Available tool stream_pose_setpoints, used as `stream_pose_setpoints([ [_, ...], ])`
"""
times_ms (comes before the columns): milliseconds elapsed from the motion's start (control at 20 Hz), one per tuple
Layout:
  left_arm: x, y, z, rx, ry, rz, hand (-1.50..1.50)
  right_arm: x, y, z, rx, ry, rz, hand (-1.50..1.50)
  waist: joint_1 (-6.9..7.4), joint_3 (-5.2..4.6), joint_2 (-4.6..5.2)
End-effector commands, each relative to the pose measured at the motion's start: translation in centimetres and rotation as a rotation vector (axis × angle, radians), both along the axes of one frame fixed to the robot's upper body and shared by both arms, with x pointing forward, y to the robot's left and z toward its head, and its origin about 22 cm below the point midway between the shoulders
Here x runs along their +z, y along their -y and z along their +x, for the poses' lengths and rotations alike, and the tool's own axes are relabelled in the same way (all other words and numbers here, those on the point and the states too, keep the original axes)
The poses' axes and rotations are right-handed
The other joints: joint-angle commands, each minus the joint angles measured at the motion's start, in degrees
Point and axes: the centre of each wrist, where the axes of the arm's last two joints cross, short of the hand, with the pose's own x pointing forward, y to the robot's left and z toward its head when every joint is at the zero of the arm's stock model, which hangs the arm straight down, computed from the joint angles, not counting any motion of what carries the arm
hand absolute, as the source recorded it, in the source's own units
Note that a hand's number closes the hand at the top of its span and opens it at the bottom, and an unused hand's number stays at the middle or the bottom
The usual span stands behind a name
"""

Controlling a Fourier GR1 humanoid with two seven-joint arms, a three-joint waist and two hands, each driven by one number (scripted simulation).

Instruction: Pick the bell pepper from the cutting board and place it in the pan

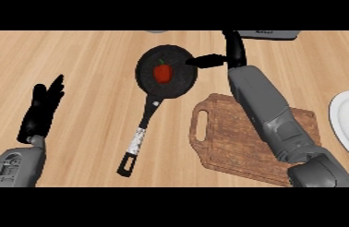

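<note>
So, two robot hands here. The right robot hand [204, 61] sits at the right rim of the round black frying pan [147, 85], black fingers stretched out flat toward the middle of the pan and holding nothing, so it's open. Its grey forearm runs diagonally back over the brown wooden cutting board [225, 134] to the lower right corner.

Just left of those fingertips, apart from them, there's one small red bell pepper [162, 73] with a green stem, lying inside the pan, roughly in the centre. One pepper, one pan. The pan's long black handle [140, 140] with a silvery band points down and slightly left across the light wooden surface [88, 60].

One cutting board, lying just right of the pan handle, with a slot handle on its left end; the part of it that shows has nothing on it except the arm passing above.

The left robot hand [42, 108] is way off at the left side, open, fingers up, resting.

At the far right edge there's part of one white plate [339, 117]. Along the top edge, two grey things, a bigger one [276, 34] and a sliver [157, 31]; can't tell what they are.
</note>
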Motion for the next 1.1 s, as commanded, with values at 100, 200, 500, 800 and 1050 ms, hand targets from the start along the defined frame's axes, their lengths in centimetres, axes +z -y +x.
stream_pose_setpoints([
  [100, -0.1, -2.1, -1.1, 0.048, -0.006, 0.012, 0.0, 1.5, 7.6, 0.8, 0.01, 0.01, 0.023, -1.5, -2.2, -0.02, -0.61],
  [200, -0.1, -2.0, -1.5, 0.027, -0.007, -0.003, 0.0, 0.7, 10.3, 0.3, 0.017, 0.001, 0.033, -1.5, -1.94, 0.01, -0.55],
  [500, 0.0, -1.9, -1.9, 0.039, -0.006, -0.007, 0.0, 2.2, 17.2, -0.5, 0.074, -0.02, 0.01, -1.5, -2.28, 0.02, -0.63],
  [800, 2.0, -0.5, -0.7, 0.041, 0.002, -0.009, 0.0, 2.0, 21.8, -2.1, 0.087, -0.016, -0.006, -1.5, -2.42, 0.07, -0.71],
  [1050, 0.9, -2.1, -2.1, 0.046, -0.004, 0.001, 0.0, 2.7, 24.5, -3.0, 0.112, -0.017, -0.038, -1.5, -2.79, 0.03, -0.95],
])
